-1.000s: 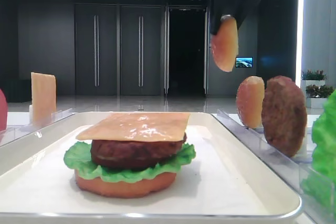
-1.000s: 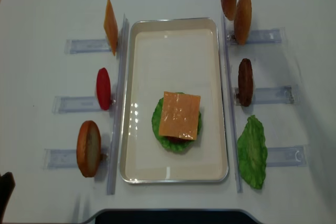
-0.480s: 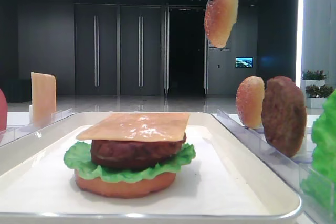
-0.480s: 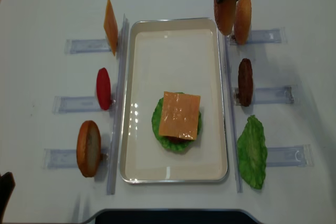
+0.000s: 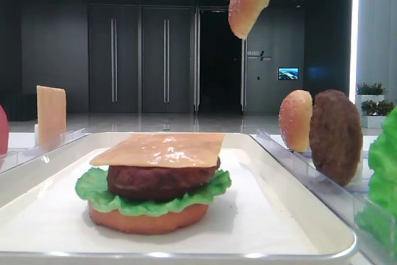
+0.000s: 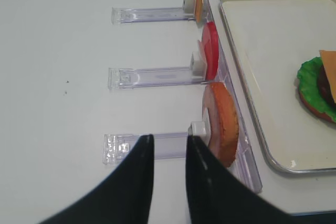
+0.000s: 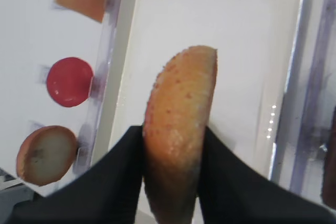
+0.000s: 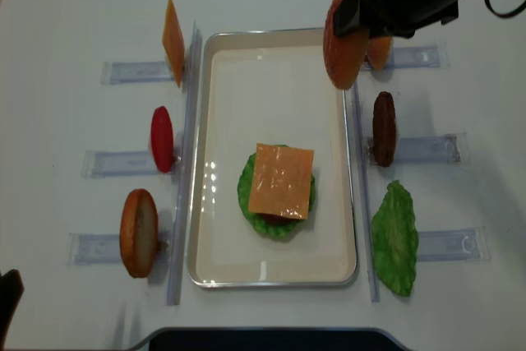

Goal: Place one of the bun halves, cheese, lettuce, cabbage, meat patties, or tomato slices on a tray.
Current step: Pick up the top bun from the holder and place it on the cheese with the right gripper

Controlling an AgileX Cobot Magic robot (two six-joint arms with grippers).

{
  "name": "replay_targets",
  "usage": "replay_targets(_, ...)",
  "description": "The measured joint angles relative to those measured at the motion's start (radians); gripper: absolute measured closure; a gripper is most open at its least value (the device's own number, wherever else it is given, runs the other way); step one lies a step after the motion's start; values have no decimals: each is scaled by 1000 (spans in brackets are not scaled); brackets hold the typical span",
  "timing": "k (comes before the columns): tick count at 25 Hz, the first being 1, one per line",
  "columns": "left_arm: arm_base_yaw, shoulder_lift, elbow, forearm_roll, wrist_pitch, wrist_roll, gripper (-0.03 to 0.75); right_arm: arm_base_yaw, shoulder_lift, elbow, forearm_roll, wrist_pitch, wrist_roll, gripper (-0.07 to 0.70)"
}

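My right gripper (image 7: pixel 173 153) is shut on a sesame-speckled bun half (image 7: pixel 181 108), held on edge high in the air. From above, that bun half (image 8: pixel 343 43) hangs over the far right rim of the cream tray (image 8: pixel 271 33). On the tray a stack stands: orange bottom disc, lettuce (image 5: pixel 93 187), meat patty (image 5: pixel 161 179), and a cheese slice (image 8: pixel 283 180) on top. My left gripper (image 6: pixel 169 142) is partly open and holds nothing, high over the table beside the near left rack, next to another bun half (image 6: pixel 223 124).
Clear racks flank the tray. On the left stand a cheese slice (image 8: pixel 173 41), a red tomato slice (image 8: pixel 162 139) and a bun half (image 8: pixel 138 232). On the right are a part-hidden bun (image 8: pixel 380 53), a patty (image 8: pixel 384 127) and a lettuce leaf (image 8: pixel 395 237).
My right gripper has risen with the bun half and carried it left, from beside the rack's other bun to over the tray's rim. The left arm has not moved.
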Motion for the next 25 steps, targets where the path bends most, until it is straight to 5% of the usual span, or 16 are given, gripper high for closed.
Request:
replay_targets(5, 0, 0, 0, 0, 0, -1, 557, 3, -70, 168, 315, -64, -246, 384)
replay_targets(12, 0, 0, 0, 0, 0, -1, 557, 29, -88, 330, 730, -75, -618, 384)
replay_targets(25, 0, 0, 0, 0, 0, -1, 557, 169, -55, 367, 764, -256, -644, 385)
